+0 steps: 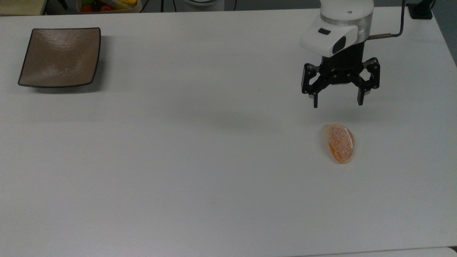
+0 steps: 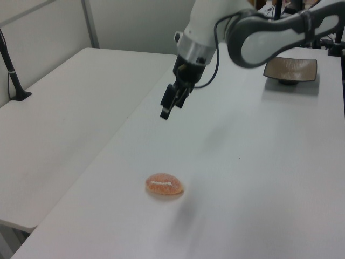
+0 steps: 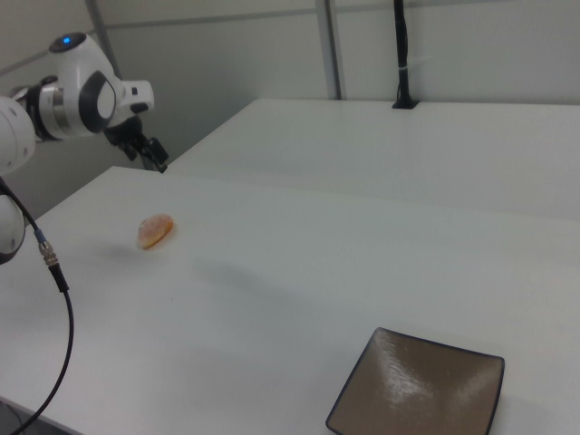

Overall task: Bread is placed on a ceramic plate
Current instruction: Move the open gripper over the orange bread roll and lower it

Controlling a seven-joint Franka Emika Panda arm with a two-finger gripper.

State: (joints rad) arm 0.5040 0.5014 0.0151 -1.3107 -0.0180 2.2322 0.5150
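My black two-finger end effector [image 1: 337, 103] hangs in the air above the white bench [image 1: 200, 160], its fingers spread wide apart and holding nothing. In the top view the fingertips point toward the lower edge, one at each side of a gap wider than the roll below them. In the left view the end effector [image 2: 165, 112] sits clear of the bench surface, and in the right view it [image 3: 160, 166] hangs at the far left, under my white wrist.

The small oval orange-tan bread roll [image 1: 340, 143] with its sugary surface and thin white stripe lies flat on the bench, untouched. In the top view it is just below my fingertips, roughly in line with the gap between them. In the left view the bread [image 2: 164, 185] lies lower in the picture than the end effector; in the right view it [image 3: 155, 231] sits below it.

The square glossy brown ceramic plate [image 1: 60, 57] with a dark rim rests well apart, at the top view's upper left corner of the bench, with nothing on it.
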